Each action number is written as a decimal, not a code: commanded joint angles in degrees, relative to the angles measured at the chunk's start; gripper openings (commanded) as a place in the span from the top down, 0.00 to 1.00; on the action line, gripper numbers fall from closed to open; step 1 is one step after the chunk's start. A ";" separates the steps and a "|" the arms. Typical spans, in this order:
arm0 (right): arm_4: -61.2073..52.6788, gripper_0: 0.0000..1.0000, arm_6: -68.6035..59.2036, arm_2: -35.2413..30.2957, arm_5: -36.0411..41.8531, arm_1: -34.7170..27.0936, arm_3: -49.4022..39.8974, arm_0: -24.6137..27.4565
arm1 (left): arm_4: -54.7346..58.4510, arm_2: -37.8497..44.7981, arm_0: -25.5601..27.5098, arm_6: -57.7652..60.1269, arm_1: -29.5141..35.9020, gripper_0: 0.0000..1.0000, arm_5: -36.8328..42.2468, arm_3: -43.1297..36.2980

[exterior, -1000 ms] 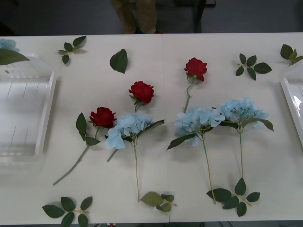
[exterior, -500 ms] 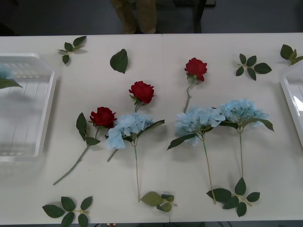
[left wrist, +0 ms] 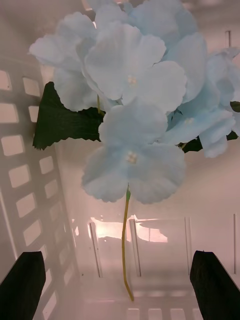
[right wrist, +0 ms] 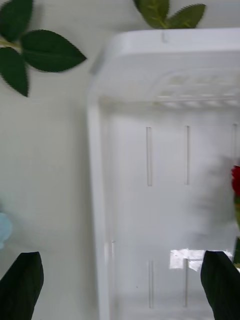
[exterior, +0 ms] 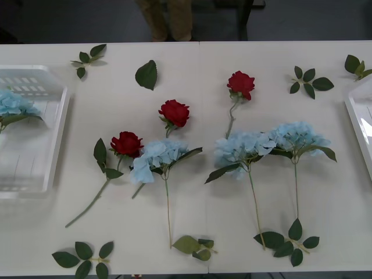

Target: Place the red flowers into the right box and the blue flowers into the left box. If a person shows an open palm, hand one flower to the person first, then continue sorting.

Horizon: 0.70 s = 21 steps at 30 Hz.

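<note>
Left hand point(left wrist: 120, 285), released, hangs over the left box point(exterior: 55, 139); a blue flower point(left wrist: 135, 95) lies just ahead inside, stem pointing back at it. Right hand point(right wrist: 120, 285), also released, hovers over the right box point(right wrist: 150, 55), a red flower point(right wrist: 236, 182) inside.

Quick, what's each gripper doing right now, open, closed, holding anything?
Left gripper: open over the left box, blue flower released.
Right gripper: open, empty, over the right box.
</note>
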 commanded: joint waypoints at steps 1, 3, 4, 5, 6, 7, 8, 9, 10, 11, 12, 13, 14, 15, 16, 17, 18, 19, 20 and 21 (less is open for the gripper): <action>-11.22 0.08 0.10 0.63 -7.47 0.20 -10.57 11.60 | 1.86 5.35 0.39 -8.21 -0.14 0.15 7.57 -3.17; -14.21 0.09 -0.07 1.60 -10.72 0.20 -14.17 15.46 | 2.39 6.84 0.39 -8.74 -0.58 0.16 10.91 -5.72; -15.62 0.09 -0.07 1.78 -12.22 0.11 -16.37 17.92 | 2.66 7.90 0.39 -8.56 -1.11 0.16 13.11 -7.56; -16.32 0.08 0.10 1.78 -13.27 0.11 -18.04 19.95 | 2.83 8.69 0.39 -8.39 -1.72 0.16 14.69 -8.88; -16.32 0.08 0.10 1.78 -13.27 0.11 -18.04 19.95 | 2.83 8.69 0.39 -8.39 -1.72 0.16 14.69 -8.88; -17.20 0.09 0.54 1.78 -16.08 0.11 -21.99 24.34 | 3.18 10.80 0.39 -6.37 -3.48 0.15 18.30 -11.25; -17.11 0.09 0.72 1.78 -16.87 0.11 -23.14 25.66 | 3.18 11.33 0.39 -5.22 -4.18 0.16 19.18 -11.87; -16.93 0.08 0.81 1.78 -18.81 0.11 -25.42 28.30 | 2.83 12.38 0.39 -2.68 -5.50 0.16 21.11 -13.54; -16.41 0.09 0.89 1.86 -20.48 0.11 -27.44 30.41 | 1.86 13.08 0.39 -0.57 -6.47 0.16 22.43 -15.21; -15.44 0.09 0.89 2.04 -21.80 0.20 -28.76 31.90 | 0.63 13.35 0.39 1.37 -7.26 0.16 23.22 -16.97; -14.12 0.09 0.63 2.92 -23.47 0.20 -30.34 33.13 | -1.48 13.52 0.30 4.36 -7.96 0.16 24.10 -19.52; -13.51 0.09 0.63 3.45 -24.35 0.20 -31.05 33.74 | -2.71 13.52 0.30 5.94 -8.22 0.16 24.45 -20.92; -12.63 0.09 0.72 4.41 -26.10 0.20 -32.37 34.89 | -5.17 13.43 0.30 9.45 -8.93 0.16 25.33 -24.09; -12.01 0.09 0.89 5.64 -27.95 0.20 -33.33 35.77 | -7.54 13.43 0.21 12.79 -9.81 0.16 26.47 -26.99; -11.84 0.08 0.89 6.79 -29.36 0.20 -34.04 36.29 | -9.39 13.43 0.21 15.17 -10.42 0.16 27.44 -28.92; -11.13 0.08 0.98 8.02 -31.03 0.20 -34.48 36.73 | -11.06 13.35 0.30 17.45 -11.12 0.16 28.49 -30.94; -10.17 0.08 1.07 9.25 -32.61 0.20 -34.91 36.91 | -12.55 13.35 0.21 19.38 -12.09 0.16 29.55 -32.70; -8.67 0.09 1.07 10.92 -34.37 0.20 -35.35 36.91 | -14.48 13.35 0.13 21.67 -13.15 0.16 31.13 -34.81; -7.62 0.08 0.98 12.24 -35.95 0.20 -35.44 36.91 | -15.89 13.08 -0.14 23.08 -14.11 0.16 32.36 -36.22; -6.39 0.09 0.81 14.26 -38.06 0.28 -35.53 36.73 | -17.65 12.47 -0.49 24.75 -15.26 0.16 34.03 -37.80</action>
